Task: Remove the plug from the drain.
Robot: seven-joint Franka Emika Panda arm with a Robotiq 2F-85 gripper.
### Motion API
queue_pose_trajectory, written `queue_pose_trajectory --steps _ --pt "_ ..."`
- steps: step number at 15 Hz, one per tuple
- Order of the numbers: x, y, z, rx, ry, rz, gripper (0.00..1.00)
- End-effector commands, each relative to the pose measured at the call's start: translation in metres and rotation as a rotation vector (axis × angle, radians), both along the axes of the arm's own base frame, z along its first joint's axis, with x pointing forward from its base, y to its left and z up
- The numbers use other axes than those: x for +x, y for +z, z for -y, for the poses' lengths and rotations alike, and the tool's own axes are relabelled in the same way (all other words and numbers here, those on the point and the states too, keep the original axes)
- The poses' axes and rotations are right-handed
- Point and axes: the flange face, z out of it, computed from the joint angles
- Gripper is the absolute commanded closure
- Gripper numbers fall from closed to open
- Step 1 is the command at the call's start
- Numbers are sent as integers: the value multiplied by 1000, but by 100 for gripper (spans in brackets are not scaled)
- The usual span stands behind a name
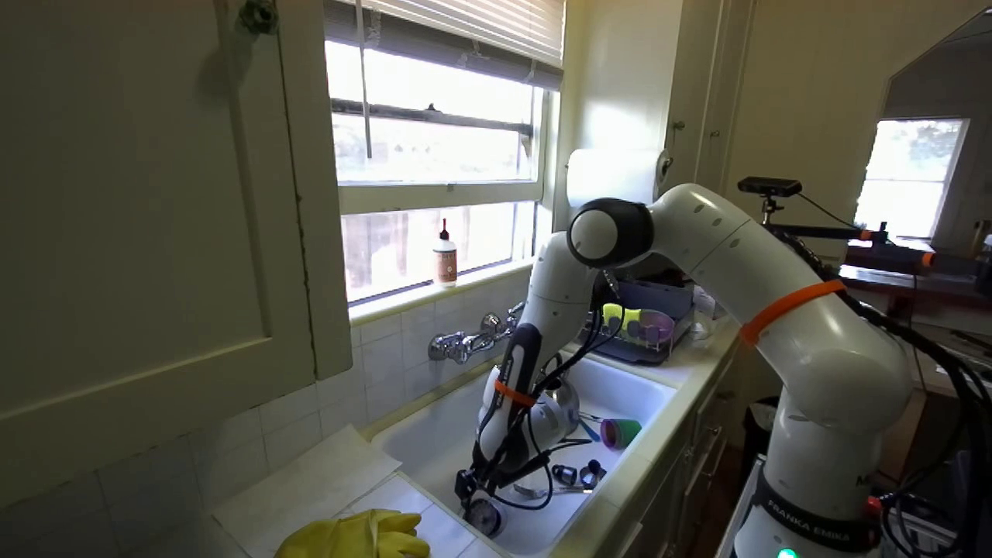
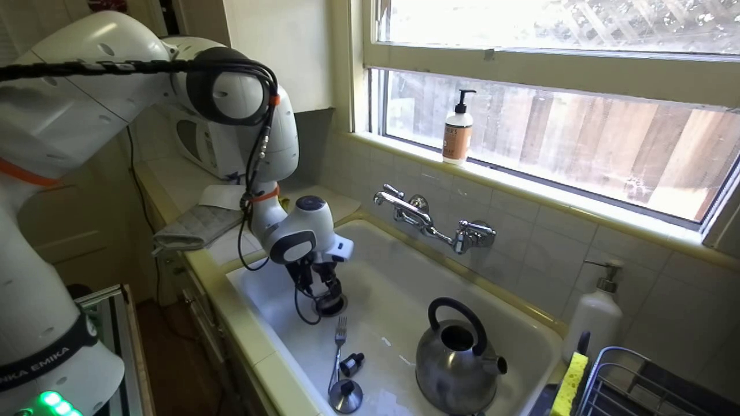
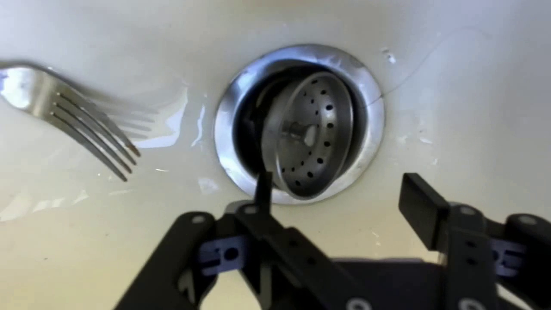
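Observation:
The plug, a metal strainer basket with a ring of holes and a centre post, sits tilted inside the drain in the wrist view. Its rim stands up toward the right side of the steel drain ring. My gripper is open with nothing between its fingers. The left fingertip overlaps the lower edge of the drain in view; whether it touches is unclear. The right fingertip is over bare sink. In both exterior views the gripper points down at the drain, partly hiding it.
A fork lies near the drain, with a small dark fitting and a metal funnel-like piece beyond. A kettle and a cup are in the sink. The faucet juts from the wall. Yellow gloves lie on the counter.

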Motion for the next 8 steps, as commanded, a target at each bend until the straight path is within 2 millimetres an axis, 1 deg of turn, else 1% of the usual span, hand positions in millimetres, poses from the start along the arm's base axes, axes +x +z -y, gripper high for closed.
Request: queue_pose_trajectory --steps 1,2,4,6,7,8 --pt "-14 15 13 -20 45 10 0" --pt "-15 15 15 -27 61 8 0" --pt "-15 9 18 -43 119 5 0" --pt "-14 -1 21 -58 154 -3 0" --pt "-13 -6 22 -65 168 -5 2" --pt "-13 -9 23 -68 179 -6 15"
